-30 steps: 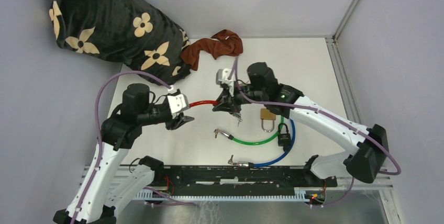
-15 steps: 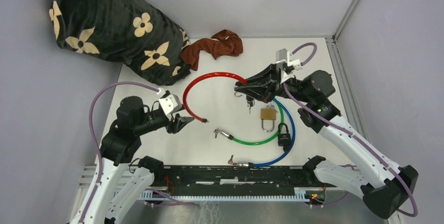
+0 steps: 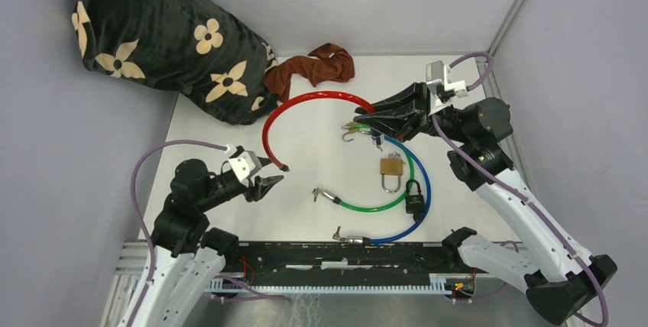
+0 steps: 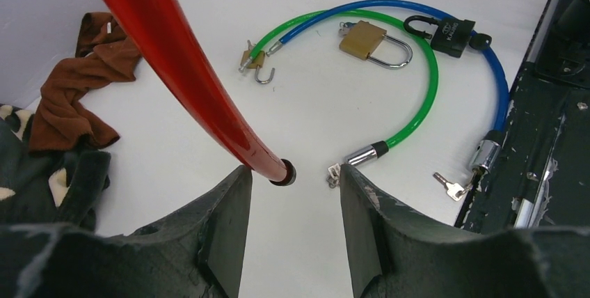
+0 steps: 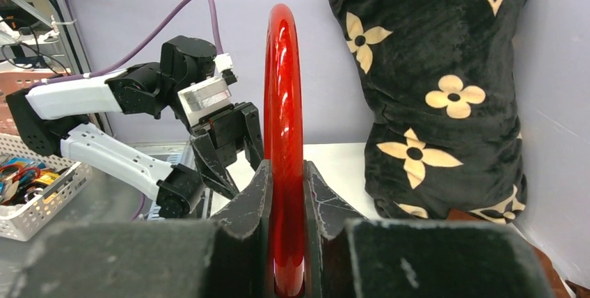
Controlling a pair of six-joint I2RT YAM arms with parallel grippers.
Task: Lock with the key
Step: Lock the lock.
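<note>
**Right wrist view: red cable clamped, free end not yet taken up**

Found the right gripper point(image 5: 284, 170) closed hard on the red cable point(image 5: 282, 68), one finger pressed to each side. Noted the cable rising from that grip in a tall arch, curving over toward the left gripper.

Found the left gripper point(image 4: 292, 181) part open and holding nothing, low near the left edge. Noted the cable's free end point(image 4: 281, 171) just ahead of the gap between its fingers. Cannot tell whether touching or just clear.

Recorded beyond:
- green cable point(image 3: 382, 206) and blue cable point(image 3: 422, 189) curving toward the near edge
- brass padlock point(image 3: 391, 167) and black padlock point(image 3: 414, 201) right of centre
- loose key point(image 4: 449, 186) by the near edge
- brown cloth point(image 3: 313, 69) and flowered cushion point(image 3: 153, 37) at the far left corner

Judged the step in hand as taking up the free end so both ends can be joined and locked. Recommended:
- Hold the right clamp firm throughout; springy by the look of the arch, and liable to flick away if eased.
- Centre the left fingers on the dark tip before closing, not on the glossy sleeve, which looks likely to slip.
- Close squarely, then bring the end round slowly, keeping clear of the green cable's near end close by.
- Line the end up before any turn of the key.
</note>
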